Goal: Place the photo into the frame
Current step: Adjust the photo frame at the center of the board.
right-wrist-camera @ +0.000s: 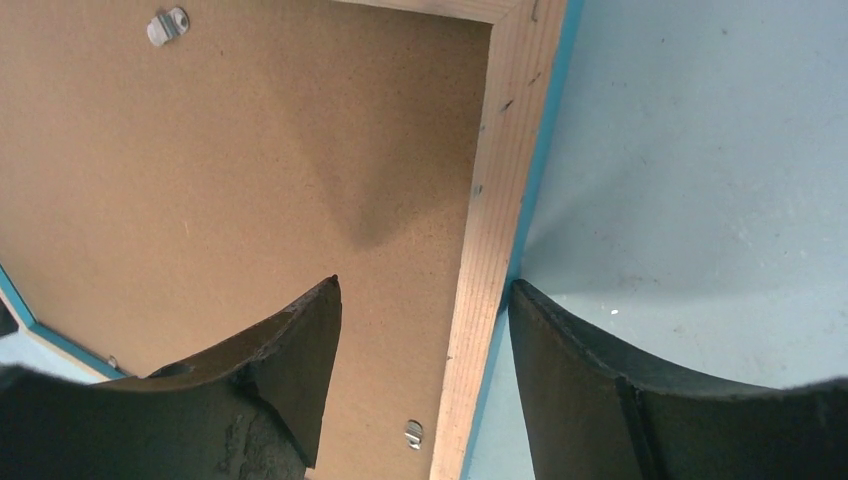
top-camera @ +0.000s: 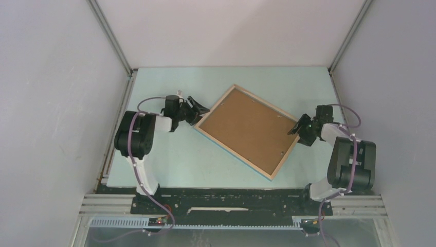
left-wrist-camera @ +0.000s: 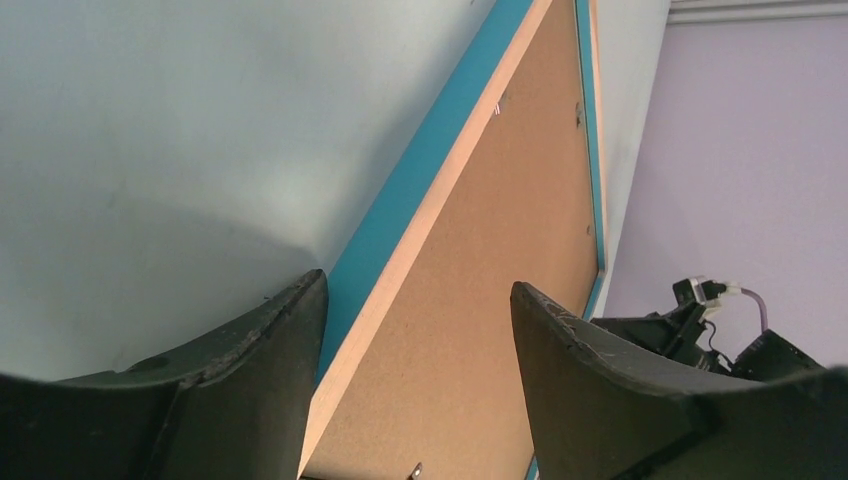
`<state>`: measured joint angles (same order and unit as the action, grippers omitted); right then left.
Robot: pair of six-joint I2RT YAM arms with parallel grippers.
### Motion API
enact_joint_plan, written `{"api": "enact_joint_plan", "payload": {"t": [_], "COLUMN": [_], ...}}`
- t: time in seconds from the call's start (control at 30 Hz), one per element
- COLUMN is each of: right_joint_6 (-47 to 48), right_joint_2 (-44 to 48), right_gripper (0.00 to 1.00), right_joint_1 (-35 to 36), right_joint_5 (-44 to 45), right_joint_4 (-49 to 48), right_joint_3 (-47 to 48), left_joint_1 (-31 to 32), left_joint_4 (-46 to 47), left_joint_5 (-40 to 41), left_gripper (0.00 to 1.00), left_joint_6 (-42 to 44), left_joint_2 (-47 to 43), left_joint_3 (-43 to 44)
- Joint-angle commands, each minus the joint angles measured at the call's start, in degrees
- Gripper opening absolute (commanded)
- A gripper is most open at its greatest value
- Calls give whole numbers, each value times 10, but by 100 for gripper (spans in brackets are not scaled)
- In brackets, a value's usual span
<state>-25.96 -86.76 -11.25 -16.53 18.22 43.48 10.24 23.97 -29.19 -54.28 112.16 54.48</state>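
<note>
A: Is the frame's [top-camera: 248,130] front visible?
B: No. It faces the tabletop [top-camera: 175,154], and the backing board [top-camera: 247,126] covers whatever lies beneath.
A: And at the left tool [left-wrist-camera: 418,290]?
B: The frame runs off the lower edge between its fingers, so contact can't be told. It's the same at the right tool [right-wrist-camera: 425,290].

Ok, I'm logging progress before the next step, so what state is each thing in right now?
frame: lying face down on the table, wood back up, skewed.
backing board: seated in the frame's back.
left claw: open, straddling the frame's rim, not gripping.
right claw: open, straddling the opposite rim, not gripping.
photo: not visible in any view.
</note>
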Motion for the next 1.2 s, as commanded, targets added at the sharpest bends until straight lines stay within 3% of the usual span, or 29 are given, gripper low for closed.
{"api": "enact_joint_plan", "payload": {"t": [0.0, 0.33, 0.5, 0.6, 0.7, 0.83, 0.93, 1.03, 1.17], "right_joint_6": [5, 30, 15, 21, 24, -17, -93, -167, -271], "right_joint_2": [-15, -67, -53, -7, 22, 39, 16, -28, -121], "right_gripper": [69, 69, 69, 71, 70, 69, 67, 63, 50], "right_joint_1": [26, 32, -4, -10, 8, 69, 146, 232, 300], "right_joint_5": [-40, 7, 60, 99, 112, 28, -83, -128, -201], "right_joint_4": [-24, 37, 84, 95, 119, 109, 33, -62, -234], "right_joint_3": [27, 117, 161, 181, 210, 222, 207, 204, 213], "left_joint_1": [49, 95, 82, 50, 36, 33, 23, 10, 7], "left_joint_4": [50, 93, 57, 6, -114, -228, -236, -255, -278], "left_joint_5": [-36, 25, 21, 4, 8, 9, -24, -57, -78], "left_gripper": [71, 71, 72, 72, 77, 83, 82, 76, 73], "left_joint_6": [-73, -110, -85, -57, 19, 90, 95, 97, 127], "left_joint_2": [-77, -225, -264, -262, -260, -235, -199, -155, -122], "left_joint_3": [-102, -292, -325, -297, -222, -122, -69, -32, -2]}}
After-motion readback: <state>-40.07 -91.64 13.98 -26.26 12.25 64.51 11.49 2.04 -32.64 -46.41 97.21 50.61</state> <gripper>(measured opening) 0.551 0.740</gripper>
